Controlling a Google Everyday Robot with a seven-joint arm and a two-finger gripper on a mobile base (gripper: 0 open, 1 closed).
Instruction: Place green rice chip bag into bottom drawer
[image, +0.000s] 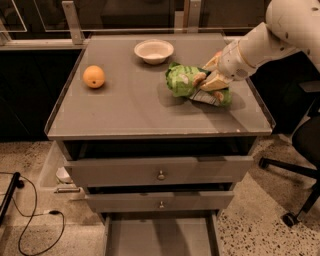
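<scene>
The green rice chip bag (186, 80) lies on the right half of the grey cabinet's top (130, 105). My gripper (211, 74) comes in from the right on a white arm, and its tan fingers (216, 83) are closed around the bag's right end. The bottom drawer (160, 235) is pulled out at the foot of the cabinet, and its flat grey floor shows empty.
An orange (93, 76) sits on the top at the left and a white bowl (154, 50) at the back. Two drawers with round knobs (160, 175) sit slightly open above the bottom one. A black chair base (295, 175) stands at the right and cables (30, 220) lie on the floor at the left.
</scene>
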